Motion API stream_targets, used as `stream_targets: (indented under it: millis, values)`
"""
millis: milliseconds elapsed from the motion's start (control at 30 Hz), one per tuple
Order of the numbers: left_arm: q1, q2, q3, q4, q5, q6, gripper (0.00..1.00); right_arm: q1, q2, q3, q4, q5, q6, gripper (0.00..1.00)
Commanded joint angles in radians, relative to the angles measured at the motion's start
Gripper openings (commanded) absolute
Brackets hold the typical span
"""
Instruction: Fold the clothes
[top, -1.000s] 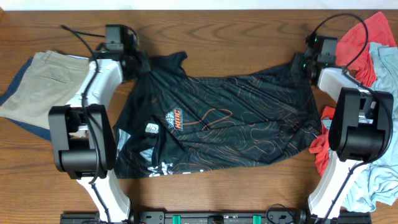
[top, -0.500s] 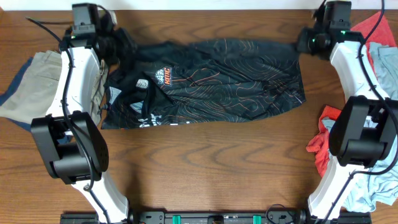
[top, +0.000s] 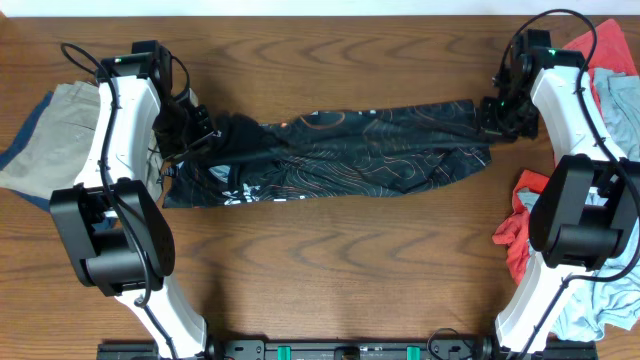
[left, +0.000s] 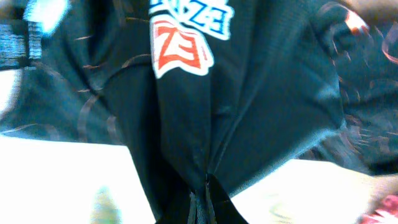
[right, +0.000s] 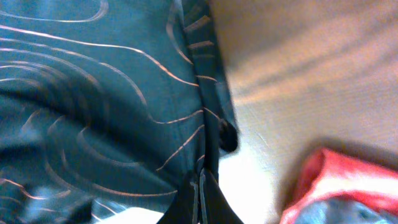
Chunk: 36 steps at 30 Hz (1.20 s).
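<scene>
The black jersey (top: 340, 150) lies as a long, rumpled band across the far half of the table (top: 330, 270), strung between the two arms. The left gripper (top: 198, 135) has its jaws clamped on a gathered bunch of cloth at the left end; in the left wrist view the creases run together right into the fingertips, with the red-and-white logo patch (left: 180, 53) just above. The right gripper (top: 497, 112) has its jaws pinched on the hem at the right end, where the right wrist view shows the edge band running straight into them. The step in hand looks like a lengthwise fold, the held edge being carried over the layer that rests on the wood. To do it well, the two ends should travel together and level, with enough pull between them to keep the band flat but not so much that the lower layer drags along the table. The left end is the weak spot (it is crumpled, with a sleeve tucked somewhere I cannot make out), so it wants smoothing before release. The held edge should meet the near edge squarely, and the jaws part only once the cloth rests. On the right, keep clear of the red garment (top: 600, 50).
</scene>
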Motion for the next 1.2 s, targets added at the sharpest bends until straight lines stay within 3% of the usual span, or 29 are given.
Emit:
stream_targets:
  millis: [0, 367, 433, 467, 500, 533, 567, 600, 767, 867, 1000, 1167]
  values:
    - [0.002, -0.013, -0.012, -0.004, -0.140, 0.021, 0.06, -0.005, -0.037, 0.005, -0.040, 0.072, -0.016, 0.01]
    - [0.002, -0.012, -0.112, 0.025, -0.195, 0.021, 0.06, -0.035, -0.037, -0.027, -0.117, 0.080, -0.016, 0.01]
    - [0.002, -0.012, -0.118, 0.016, -0.195, 0.021, 0.13, -0.042, -0.037, -0.037, -0.122, 0.091, -0.016, 0.03]
    - [0.002, -0.012, -0.118, 0.009, -0.195, 0.021, 0.23, -0.045, -0.037, -0.040, -0.126, 0.091, -0.016, 0.08]
    - [0.002, -0.012, -0.118, 0.003, -0.195, 0.021, 0.41, -0.046, -0.037, -0.040, -0.129, 0.090, -0.016, 0.22]
    - [0.002, -0.012, -0.118, -0.005, -0.195, 0.021, 0.51, -0.047, -0.037, -0.040, -0.131, 0.090, -0.016, 0.41]
    - [0.002, -0.012, -0.118, -0.008, -0.195, 0.021, 0.54, -0.047, -0.037, -0.040, -0.132, 0.090, -0.016, 0.55]
    - [0.002, -0.012, -0.118, -0.008, -0.195, 0.021, 0.55, -0.047, -0.037, -0.040, -0.131, 0.091, -0.016, 0.59]
    - [0.001, -0.013, -0.113, 0.018, -0.167, 0.021, 0.55, -0.047, -0.037, -0.040, -0.111, 0.084, -0.028, 0.64]
    - [-0.003, -0.013, -0.094, 0.066, -0.074, 0.040, 0.55, -0.047, -0.035, -0.040, -0.091, 0.049, -0.051, 0.66]
    - [-0.030, -0.013, -0.080, 0.193, 0.044, 0.063, 0.55, -0.047, -0.035, -0.040, -0.077, 0.005, -0.064, 0.68]
    - [-0.091, -0.006, -0.080, 0.357, 0.035, 0.062, 0.64, -0.038, -0.035, -0.040, -0.078, 0.003, -0.064, 0.69]
